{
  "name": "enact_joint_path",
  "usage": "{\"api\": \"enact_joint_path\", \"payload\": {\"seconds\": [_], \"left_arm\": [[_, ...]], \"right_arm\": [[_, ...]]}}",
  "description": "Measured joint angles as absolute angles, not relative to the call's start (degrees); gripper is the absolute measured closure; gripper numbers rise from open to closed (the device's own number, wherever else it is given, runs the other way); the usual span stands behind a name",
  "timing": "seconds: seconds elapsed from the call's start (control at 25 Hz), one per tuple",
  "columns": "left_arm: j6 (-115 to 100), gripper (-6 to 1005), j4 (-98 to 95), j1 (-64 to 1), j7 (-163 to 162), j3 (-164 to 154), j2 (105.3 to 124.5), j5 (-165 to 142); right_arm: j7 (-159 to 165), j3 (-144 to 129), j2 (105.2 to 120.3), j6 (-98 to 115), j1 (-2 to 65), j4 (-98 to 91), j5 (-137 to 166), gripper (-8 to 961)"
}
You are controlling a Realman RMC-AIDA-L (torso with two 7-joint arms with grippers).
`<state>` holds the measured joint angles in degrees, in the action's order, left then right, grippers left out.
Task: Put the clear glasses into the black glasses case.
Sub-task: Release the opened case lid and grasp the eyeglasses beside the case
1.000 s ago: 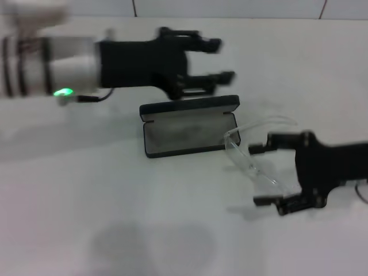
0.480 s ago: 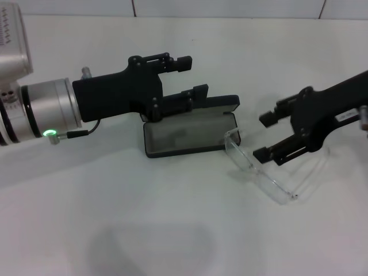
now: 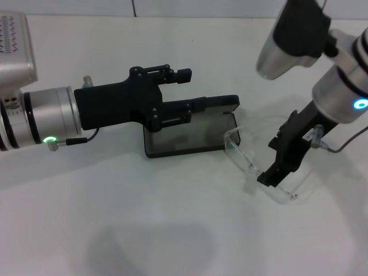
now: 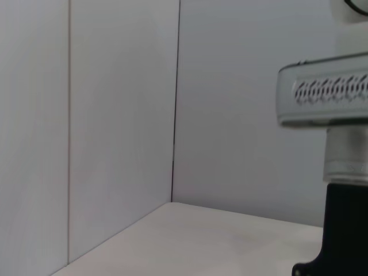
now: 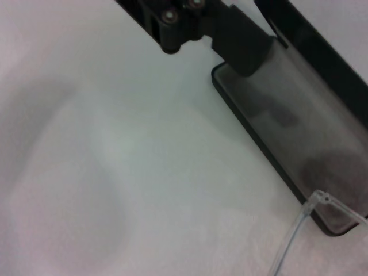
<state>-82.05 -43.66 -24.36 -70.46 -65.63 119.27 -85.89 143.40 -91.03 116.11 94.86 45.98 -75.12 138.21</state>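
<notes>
Your head view is evenly and brightly lit from overhead, with no hard glare on the white table point(image 3: 172, 230). You have a broad, soft-edged shadow on the table near the front edge and fainter shading beneath both arms. Your right wrist view is soft throughout; the black glasses case point(image 5: 299, 126) and the clear glasses point(image 5: 299, 224) lack crisp edges. Your left wrist view is dimmer, flat and greyish.

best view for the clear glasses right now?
Head view. It shows the whole clear glasses on the table beside the open black glasses case, with the right gripper still above them. The right wrist view catches only one clear hinge corner at the case's corner. The left wrist view shows none of them.
</notes>
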Motion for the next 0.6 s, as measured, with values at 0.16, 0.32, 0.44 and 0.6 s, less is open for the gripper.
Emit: {"api": "enact_joint_path", "payload": {"seconds": [0.16,0.32,0.44,0.6], "left_arm": [[-82.2,368,-43.6,-24.0,-70.5,-65.7,119.26,-86.2],[-82.9,369,-43.6,-23.6,-70.1,-65.7,119.36,-86.7],[-82.9,369,-43.6,-23.4,-70.0,-65.7,119.42,-86.7],[-82.9,369,-43.6,-23.3,-70.0,-65.7,119.44,-86.7]], "right_arm": [[144.7,-93.1,116.19,92.7,46.1,-73.8,138.3,213],[145.7,-96.4,116.19,89.2,45.7,-72.6,138.2,232],[146.6,-99.6,116.19,86.2,45.7,-70.9,138.0,247],[146.9,-102.5,116.19,83.2,46.0,-69.2,137.9,267]]}}
